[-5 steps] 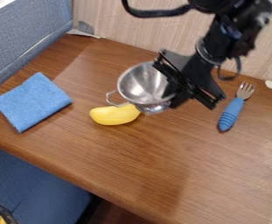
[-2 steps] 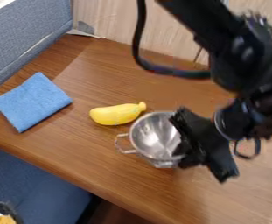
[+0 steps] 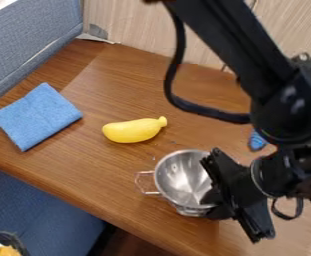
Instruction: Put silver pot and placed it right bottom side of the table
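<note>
Below-right of the banana, the claw pinches the silver pot, now carried farther from it; the transfer advances, and little rightward travel likely remains.

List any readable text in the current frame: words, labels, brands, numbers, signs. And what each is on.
None that can be read.
Pot: no lettering seen.
Banana: no lettering seen.
Cloth: no lettering seen.
Arm: pale marks near its joints, too blurred to tell if they are text.
</note>
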`<state>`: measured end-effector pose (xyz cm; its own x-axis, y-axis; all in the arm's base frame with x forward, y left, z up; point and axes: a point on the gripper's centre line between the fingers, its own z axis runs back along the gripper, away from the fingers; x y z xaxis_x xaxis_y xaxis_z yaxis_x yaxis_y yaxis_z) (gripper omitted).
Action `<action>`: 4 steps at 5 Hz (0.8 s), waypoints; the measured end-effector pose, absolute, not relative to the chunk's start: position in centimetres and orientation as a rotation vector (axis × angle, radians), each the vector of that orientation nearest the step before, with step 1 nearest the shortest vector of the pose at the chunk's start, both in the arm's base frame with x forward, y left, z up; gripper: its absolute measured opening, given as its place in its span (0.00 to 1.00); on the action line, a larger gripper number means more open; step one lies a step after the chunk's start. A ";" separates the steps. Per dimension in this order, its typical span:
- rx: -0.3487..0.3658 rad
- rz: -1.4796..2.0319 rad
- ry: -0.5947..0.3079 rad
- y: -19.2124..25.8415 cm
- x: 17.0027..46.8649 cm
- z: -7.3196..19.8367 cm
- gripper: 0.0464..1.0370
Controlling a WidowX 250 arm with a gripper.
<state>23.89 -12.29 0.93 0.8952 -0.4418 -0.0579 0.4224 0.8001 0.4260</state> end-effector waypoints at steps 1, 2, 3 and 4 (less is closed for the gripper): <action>0.434 -0.485 -0.038 -12.7 23.7 0.3 0.04; 0.435 -0.485 -0.035 -12.7 23.7 0.1 0.08; 0.431 -0.478 -0.025 -12.7 23.7 -0.3 0.28; 0.428 -0.466 -0.024 -12.7 23.6 -0.4 0.58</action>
<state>23.64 -12.69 -0.36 0.8949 -0.4400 -0.0740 0.4301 0.8067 0.4053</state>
